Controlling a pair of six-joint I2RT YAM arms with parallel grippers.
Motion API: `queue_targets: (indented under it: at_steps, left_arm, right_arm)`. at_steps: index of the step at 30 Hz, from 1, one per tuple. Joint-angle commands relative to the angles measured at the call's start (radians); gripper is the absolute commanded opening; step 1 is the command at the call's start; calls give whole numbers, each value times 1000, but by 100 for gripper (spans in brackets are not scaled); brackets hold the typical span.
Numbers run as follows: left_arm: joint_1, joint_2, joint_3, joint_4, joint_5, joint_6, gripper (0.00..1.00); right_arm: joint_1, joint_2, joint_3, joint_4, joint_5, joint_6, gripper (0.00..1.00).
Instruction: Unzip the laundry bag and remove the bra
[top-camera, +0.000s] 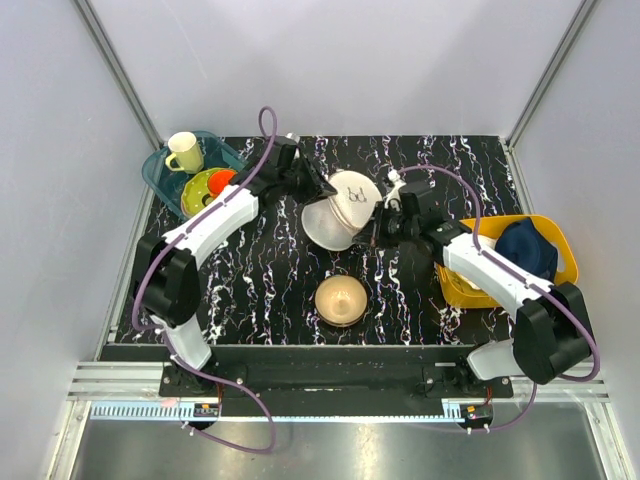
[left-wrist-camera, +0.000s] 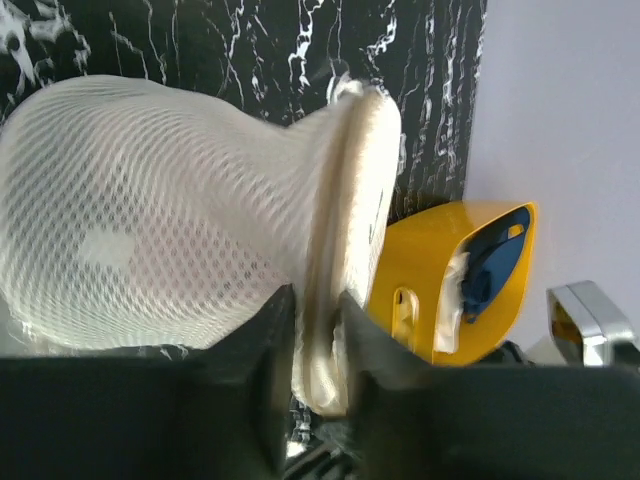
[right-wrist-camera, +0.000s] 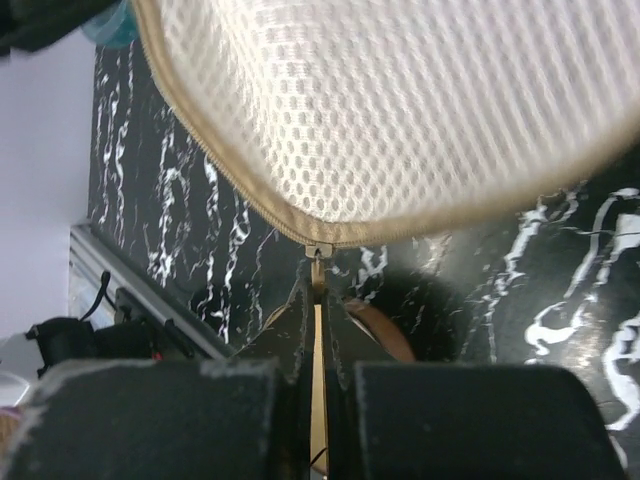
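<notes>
- While the laundry bag (top-camera: 335, 215) sits mid-table just behind the bronze bowl (top-camera: 340, 300), we hold it from both sides.
- Our left gripper (left-wrist-camera: 318, 330) is loosening on the bag's thick rim seam.
- Our right gripper (right-wrist-camera: 318, 285) has its fingers pinched almost together on the zip pull (right-wrist-camera: 318, 250).
- We judge the unzipping barely begun, since the teeth in the right wrist view look closed.
- We see no bra anywhere, so pulling it out remains.
</notes>
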Motion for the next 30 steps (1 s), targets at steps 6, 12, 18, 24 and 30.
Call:
queue_targets:
  at_steps: [6,12,18,24,30]
  left_arm:
    - [8,-49,42,-30,-46,65,90]
    - [-56,-162,-155,54,-53,-11,90]
    - [-96,-84,-154,111,3,-63,86]
    - [-109,-32,-149,183,18,-103,76]
    - [-99,-9,-136,133,-22,-99,0]
  right_arm:
    - [46,0,59,5,25,28,0]
    - [46,50,62,25,15,36,0]
    - [46,69,74,23,3,31,0]
    - [46,73,70,14,5,24,0]
    - [37,57,62,-13,26,-16,0]
